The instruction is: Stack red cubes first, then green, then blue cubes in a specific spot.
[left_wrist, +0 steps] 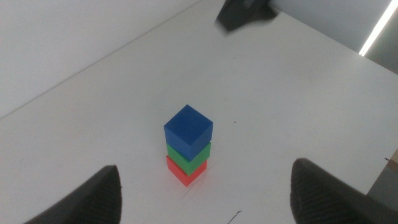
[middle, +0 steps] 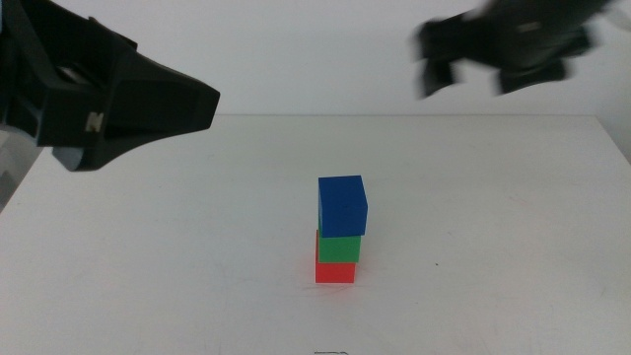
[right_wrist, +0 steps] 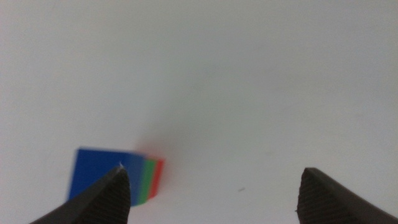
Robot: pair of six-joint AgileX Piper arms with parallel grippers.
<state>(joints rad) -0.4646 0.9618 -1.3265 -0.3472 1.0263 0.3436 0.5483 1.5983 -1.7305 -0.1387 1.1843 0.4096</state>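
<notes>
— So, where does the stack sit from your end effectors?

— On the counter, near its middle: red cube at the bottom, green cube on it, blue cube on top, turned slightly askew. Your left end effector hangs high with jaws spread wide, the tower ahead and below between them. Your right end effector, also spread and empty, is raised above it and blurred.

— Which is nearer?

— You probably need neither; the order looks complete.

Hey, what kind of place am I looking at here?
Likely a robot lab test bench: a bare white table, a stack of red cube, green cube and blue cube, with two dark grippers overhead.
</notes>
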